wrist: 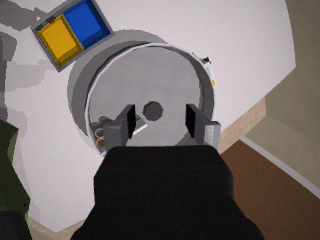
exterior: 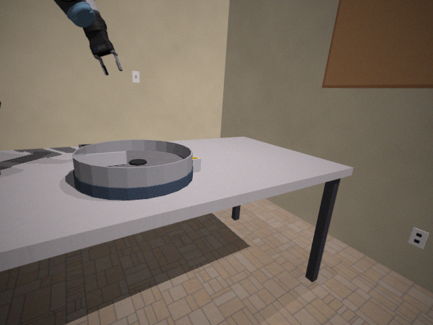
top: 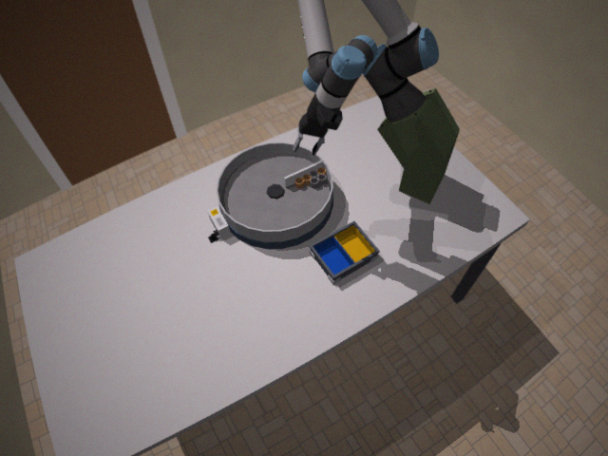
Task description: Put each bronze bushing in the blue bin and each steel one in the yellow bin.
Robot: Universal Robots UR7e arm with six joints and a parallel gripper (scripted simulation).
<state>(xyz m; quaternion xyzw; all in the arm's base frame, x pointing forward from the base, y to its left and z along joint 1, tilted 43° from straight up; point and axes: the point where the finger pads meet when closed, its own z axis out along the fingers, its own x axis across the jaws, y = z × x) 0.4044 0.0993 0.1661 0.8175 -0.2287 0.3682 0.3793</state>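
Fingers of my gripper stand apart, unloaded, above the turntable. Bronze bushings and steel bushings lie below them, clustered beside the white divider.

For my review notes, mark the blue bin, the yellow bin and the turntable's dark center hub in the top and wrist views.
blue bin (top: 334,257) (wrist: 86,24): top and wrist views, its floor
yellow bin (top: 355,243) (wrist: 59,41): top and wrist views, its floor
dark center hub (top: 275,191) (wrist: 153,111): top and wrist views, its upper face
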